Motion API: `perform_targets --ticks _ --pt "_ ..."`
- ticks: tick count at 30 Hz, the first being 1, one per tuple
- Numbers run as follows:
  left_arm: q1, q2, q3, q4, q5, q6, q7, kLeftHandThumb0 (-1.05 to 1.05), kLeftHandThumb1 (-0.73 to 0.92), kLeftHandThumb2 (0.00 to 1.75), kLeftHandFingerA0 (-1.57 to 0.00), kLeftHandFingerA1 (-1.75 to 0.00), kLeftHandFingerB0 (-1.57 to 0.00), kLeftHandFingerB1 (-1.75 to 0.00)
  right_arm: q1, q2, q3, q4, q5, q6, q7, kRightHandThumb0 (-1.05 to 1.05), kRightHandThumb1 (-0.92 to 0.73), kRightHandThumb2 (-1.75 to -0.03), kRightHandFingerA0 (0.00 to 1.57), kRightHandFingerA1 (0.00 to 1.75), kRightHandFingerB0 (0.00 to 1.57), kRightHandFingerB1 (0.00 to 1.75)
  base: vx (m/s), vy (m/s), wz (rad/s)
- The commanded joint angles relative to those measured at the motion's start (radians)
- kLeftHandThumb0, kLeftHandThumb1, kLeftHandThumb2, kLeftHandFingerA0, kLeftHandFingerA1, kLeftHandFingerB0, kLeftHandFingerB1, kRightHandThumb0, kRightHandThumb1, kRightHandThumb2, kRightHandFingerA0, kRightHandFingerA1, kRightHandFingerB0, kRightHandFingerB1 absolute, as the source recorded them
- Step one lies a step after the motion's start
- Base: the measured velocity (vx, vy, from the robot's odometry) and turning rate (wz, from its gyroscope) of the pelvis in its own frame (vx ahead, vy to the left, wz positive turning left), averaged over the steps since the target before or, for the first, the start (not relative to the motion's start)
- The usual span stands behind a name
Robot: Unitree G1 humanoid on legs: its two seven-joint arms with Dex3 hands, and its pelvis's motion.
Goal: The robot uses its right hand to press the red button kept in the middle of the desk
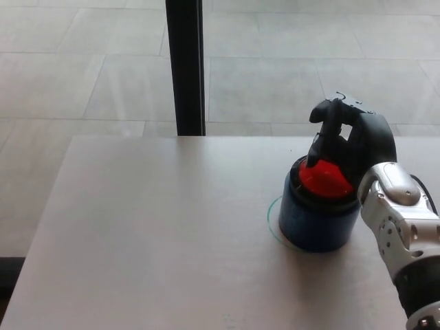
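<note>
Red and domed, the button (324, 180) sits in a dark blue round housing (313, 221) on the right part of the pale desk (158, 234), inside a thin green circle (271, 218). Over its far right side rests the right hand (354, 146), fingers curled and holding nothing, one fingertip (314, 161) touching the red cap. A black post (185, 65) stands beyond the far edge.

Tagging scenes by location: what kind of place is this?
Probably an indoor test or lab space, not a home: a bare desk holding only a red button, a large-tiled floor, and a black post behind the desk.
</note>
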Motion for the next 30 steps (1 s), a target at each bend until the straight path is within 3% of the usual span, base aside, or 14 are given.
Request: perform_targets --ticks 1,5,6,9,10,13,20,21,22,23,25,26,27,30 --pt "-0.004 0.017 0.009 0.009 -0.013 0.016 0.012 -0.52 0.72 1.28 -0.36 -0.87 0.0 -0.63 0.077 0.02 0.019 0.094 -0.06 0.021 -0.028 -0.33 -0.6 -1.1 1.02 1.75 0.7 1.66 0.0 0.0 0.0" --pt "-0.007 0.023 -0.018 0.015 0.014 0.017 0.012 -0.5 0.78 1.19 -0.46 -1.0 0.0 -0.65 0.078 0.016 0.027 0.124 -0.078 0.007 -0.036 -0.33 -0.6 -1.09 1.04 1.75 0.66 1.66 0.0 0.0 0.0" --pt "-0.007 0.024 -0.021 0.018 0.016 0.016 0.01 -0.5 0.76 1.24 -0.4 -0.91 0.0 -0.63 0.079 0.014 0.027 0.129 -0.079 0.003 -0.035 -0.33 -0.58 -1.14 1.03 1.75 0.66 1.66 0.0 0.0 0.0" --pt "-0.008 0.02 -0.005 0.019 -0.005 0.01 0.019 -0.49 0.75 1.21 -0.48 -1.02 0.0 -0.65 0.079 0.011 0.026 0.135 -0.082 -0.002 -0.036 -0.33 -0.61 -1.11 1.04 1.75 0.65 1.68 0.0 0.0 0.0" --pt "-0.01 0.02 -0.001 0.018 -0.01 0.016 0.014 -0.51 0.75 1.24 -0.33 -0.89 0.0 -0.64 0.076 0.01 0.025 0.131 -0.083 0.01 -0.041 -0.34 -0.6 -1.11 1.03 1.75 0.65 1.67 0.0 0.0 0.0" --pt "-0.006 0.025 -0.015 0.012 0.003 0.021 0.009 -0.51 0.8 1.16 -0.41 -1.01 -0.01 -0.67 0.068 0.009 0.011 0.136 -0.071 0.019 -0.036 -0.33 -0.62 -1.09 1.03 1.75 0.65 1.67 0.0 0.0 0.0" --pt "-0.007 0.022 0.011 0.013 -0.026 0.013 0.007 -0.52 0.72 1.29 -0.29 -0.82 0.0 -0.63 0.04 0.002 0.004 0.134 -0.078 0.02 -0.035 -0.32 -0.63 -1.07 1.01 1.75 0.63 1.66 0.0 0.0 0.0" --pt "-0.005 0.023 0.003 0.006 -0.018 0.021 0.008 -0.53 0.75 1.25 -0.43 -0.96 0.0 -0.65 0.015 -0.004 -0.001 0.126 -0.075 0.029 -0.036 -0.33 -0.62 -1.08 1.01 1.75 0.65 1.66 0.0 0.0 0.0" --pt "-0.003 0.024 -0.005 0.008 -0.008 0.02 0.01 -0.52 0.82 1.09 -0.43 -1.19 -0.01 -0.67 0.001 -0.006 -0.006 0.123 -0.07 0.031 -0.034 -0.33 -0.61 -1.09 1.01 1.75 0.67 1.63 0.0 0.0 0.0" --pt "-0.001 0.026 -0.009 0.013 -0.002 0.013 0.003 -0.52 0.83 1.15 -0.28 -0.95 0.0 -0.55 -0.017 -0.01 -0.017 0.121 -0.061 0.035 -0.03 -0.34 -0.61 -1.08 1.0 1.75 0.71 1.56 0.0 0.0 0.0" --pt "0.002 0.027 -0.006 0.015 -0.006 0.008 -0.008 -0.52 0.83 1.15 -0.28 -0.95 0.0 -0.55 -0.041 -0.014 -0.029 0.12 -0.053 0.047 -0.028 -0.34 -0.61 -1.08 1.0 1.75 0.71 1.56 0.0 0.0 0.0" --pt "0.003 0.027 -0.012 0.015 -0.001 0.012 -0.001 -0.49 0.75 1.26 -0.34 -0.86 0.0 -0.62 -0.066 -0.018 -0.044 0.114 -0.045 0.053 -0.035 -0.3 -0.56 -1.13 0.96 1.75 0.7 1.62 0.0 0.0 0.0" --pt "0.002 0.026 -0.013 0.014 0.002 0.017 0.012 -0.51 0.82 1.12 -0.28 -1.1 0.0 -0.54 -0.09 -0.02 -0.06 0.111 -0.035 0.056 -0.041 -0.3 -0.51 -1.19 0.96 1.75 0.71 1.62 0.0 0.0 0.0" --pt "0.002 0.026 -0.003 0.018 -0.011 0.015 0.011 -0.52 0.82 1.14 -0.31 -0.95 0.0 -0.51 -0.167 -0.033 -0.103 0.111 -0.02 0.077 -0.054 -0.32 -0.45 -1.25 0.99 1.75 0.7 1.63 0.0 0.0 0.0"
